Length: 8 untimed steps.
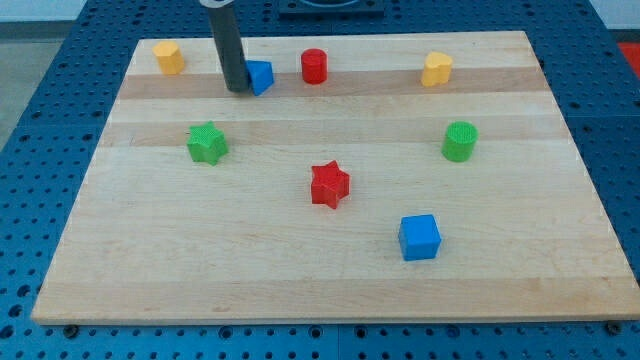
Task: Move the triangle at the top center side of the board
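Note:
A blue triangle (261, 76) lies near the view's top, left of centre, on the wooden board (200, 250). My dark rod comes down from the view's top edge, and my tip (238, 89) rests on the board right against the triangle's left side, touching it or nearly so. A red cylinder (314, 66) stands just to the triangle's right.
A yellow hexagonal block (169, 57) is at the top left and a yellow heart (436, 69) at the top right. A green star (207, 143) is at mid left, a green cylinder (460, 141) at mid right, a red star (329, 185) at centre, a blue cube (419, 237) lower right.

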Each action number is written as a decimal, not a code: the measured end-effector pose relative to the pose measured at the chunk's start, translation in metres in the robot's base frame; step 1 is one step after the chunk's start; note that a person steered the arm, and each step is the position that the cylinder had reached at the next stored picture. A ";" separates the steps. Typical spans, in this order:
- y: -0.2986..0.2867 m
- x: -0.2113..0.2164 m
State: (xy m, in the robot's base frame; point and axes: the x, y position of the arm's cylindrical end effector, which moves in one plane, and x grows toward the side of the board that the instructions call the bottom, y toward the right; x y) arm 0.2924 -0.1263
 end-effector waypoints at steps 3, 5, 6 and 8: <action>0.038 -0.003; 0.064 -0.003; 0.066 -0.020; 0.066 -0.051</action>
State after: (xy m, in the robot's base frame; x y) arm 0.2410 -0.0605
